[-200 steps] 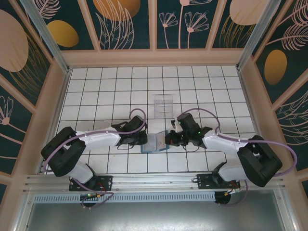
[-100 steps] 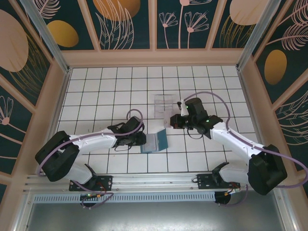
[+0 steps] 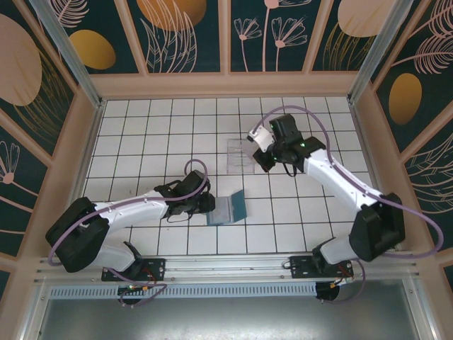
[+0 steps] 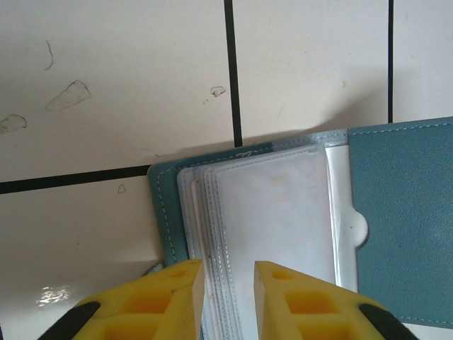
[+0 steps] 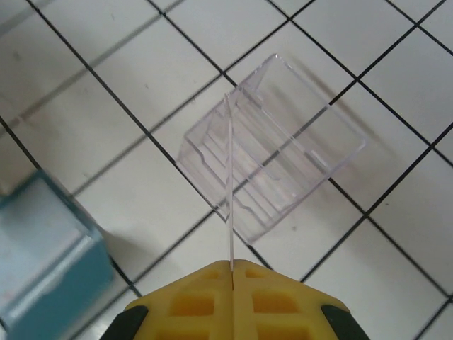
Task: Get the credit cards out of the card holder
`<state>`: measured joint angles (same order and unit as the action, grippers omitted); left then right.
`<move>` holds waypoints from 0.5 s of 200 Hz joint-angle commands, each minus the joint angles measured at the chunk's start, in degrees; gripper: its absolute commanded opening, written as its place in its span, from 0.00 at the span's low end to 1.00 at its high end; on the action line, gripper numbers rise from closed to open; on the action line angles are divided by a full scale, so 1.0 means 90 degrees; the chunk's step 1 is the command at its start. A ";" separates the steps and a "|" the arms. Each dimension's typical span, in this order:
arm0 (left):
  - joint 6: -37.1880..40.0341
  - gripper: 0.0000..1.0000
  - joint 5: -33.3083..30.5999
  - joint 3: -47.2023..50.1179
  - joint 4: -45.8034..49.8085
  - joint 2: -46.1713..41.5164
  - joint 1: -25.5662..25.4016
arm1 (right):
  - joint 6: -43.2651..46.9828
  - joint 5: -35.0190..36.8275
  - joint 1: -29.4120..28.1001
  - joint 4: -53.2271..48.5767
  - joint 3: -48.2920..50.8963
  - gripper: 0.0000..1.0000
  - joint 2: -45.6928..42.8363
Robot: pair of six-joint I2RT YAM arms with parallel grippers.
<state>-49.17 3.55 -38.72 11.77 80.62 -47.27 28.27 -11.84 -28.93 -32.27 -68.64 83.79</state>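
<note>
— Where does the card holder (image 3: 228,207) lie against your left gripper (image 4: 228,283)?

— It is spread open on the tiled table (image 4: 127,71), toward the near middle, with its left edge right at my fingertips. My yellow fingers (image 4: 163,304) stand a narrow gap apart, and the clear sleeves (image 4: 269,212) run into that gap. I cannot tell whether I am pinching them or only resting on them. The teal cover (image 4: 403,212) stands tilted up on the right.

— And your right gripper (image 5: 232,268)?

— Clenched on one credit card (image 5: 228,184). My wrist camera sees it edge-on, a thin pale line standing straight out from the fingertips, so I can't make out its face or colour.

— Where is that card in the scene?

— Over the clear tray (image 5: 320,99), which lies farther back than the card holder and a little to its right. Whether the card's tip touches the tray, I cannot tell. The card holder is apart from this hand, off to the near left, just a teal corner at the edge of my wrist view.
</note>
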 commanded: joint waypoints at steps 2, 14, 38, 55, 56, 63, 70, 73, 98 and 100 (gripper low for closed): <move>-0.0006 0.27 -0.0065 0.0139 -0.0017 -0.0121 -0.0001 | 0.1982 0.0238 -0.0077 -0.0989 -0.0689 0.00 0.0553; 0.0046 0.27 -0.0060 0.0149 -0.0028 -0.0109 -0.0002 | 0.2388 0.0269 -0.0114 -0.1245 -0.1044 0.00 0.0910; 0.0150 0.27 -0.0085 0.0076 0.0068 -0.0039 0.0003 | 0.2958 0.0315 -0.0194 -0.2021 -0.1885 0.00 0.1699; 0.0168 0.27 -0.0103 0.0074 0.0055 -0.0042 0.0002 | 0.3269 0.0275 -0.0194 -0.2399 -0.2395 0.00 0.2133; 0.0169 0.27 -0.0107 0.0074 0.0052 -0.0042 0.0000 | 0.3281 0.0277 -0.0194 -0.2405 -0.2413 0.00 0.2149; 0.0177 0.27 -0.0108 0.0077 0.0041 -0.0041 -0.0002 | 0.3363 0.0290 -0.0187 -0.2470 -0.2562 0.00 0.2271; 0.0198 0.27 -0.0113 0.0071 0.0040 -0.0018 0.0006 | 0.3455 0.0288 -0.0194 -0.2514 -0.2670 0.00 0.2388; 0.0199 0.27 -0.0129 0.0065 0.0050 -0.0020 0.0000 | 0.3485 0.0290 -0.0196 -0.2517 -0.2713 0.00 0.2425; 0.0219 0.27 -0.0209 0.0015 0.0094 0.0027 -0.0001 | 0.3694 0.0376 -0.0212 -0.2561 -0.3029 0.00 0.2812; 0.0219 0.27 -0.0209 0.0015 0.0090 0.0032 0.0001 | 0.3704 0.0377 -0.0213 -0.2565 -0.3055 0.00 0.2837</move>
<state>-48.25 3.09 -37.82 11.79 80.62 -47.27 56.69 -9.61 -30.39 -50.94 -92.23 106.63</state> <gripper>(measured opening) 0.270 0.053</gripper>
